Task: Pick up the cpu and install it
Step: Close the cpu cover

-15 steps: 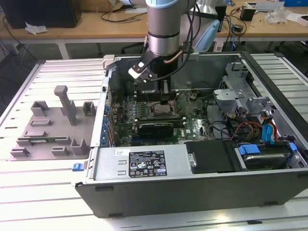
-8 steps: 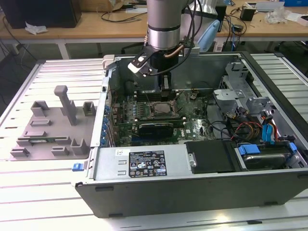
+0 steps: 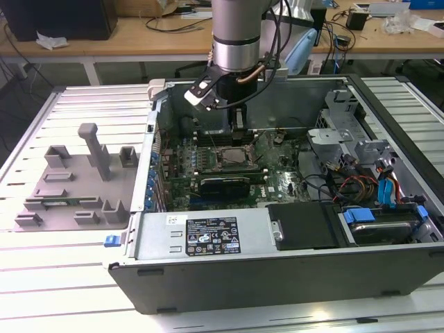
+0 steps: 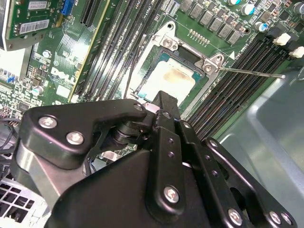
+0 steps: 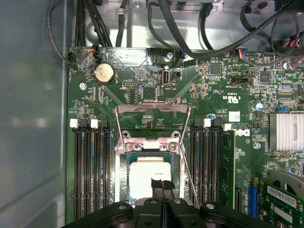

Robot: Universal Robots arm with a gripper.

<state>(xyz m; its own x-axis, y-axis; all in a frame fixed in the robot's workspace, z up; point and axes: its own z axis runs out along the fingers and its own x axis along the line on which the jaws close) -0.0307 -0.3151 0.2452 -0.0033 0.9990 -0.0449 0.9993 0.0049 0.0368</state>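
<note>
The cpu (image 5: pixel 149 178) lies flat in the open socket of the green motherboard (image 5: pixel 209 90), silvery top up with a brownish smear; the second wrist view also shows the cpu (image 4: pixel 173 80). The socket's metal load frame (image 5: pixel 153 111) is flipped up and its thin lever (image 4: pixel 251 72) sticks out sideways. My gripper (image 5: pixel 161 184) hangs just above the cpu's near edge, its two black fingertips pressed together with nothing between them. In the exterior view the gripper (image 3: pixel 238 123) is inside the open computer case (image 3: pixel 277 270), over the socket (image 3: pixel 232 154).
A grey fixture plate with blocks (image 3: pixel 76 180) lies on the slatted table at the exterior view's left. Memory slots (image 5: pixel 88 171) flank the socket. Cables (image 3: pixel 361 184) and a drive cage (image 3: pixel 340 118) crowd the case at the exterior view's right.
</note>
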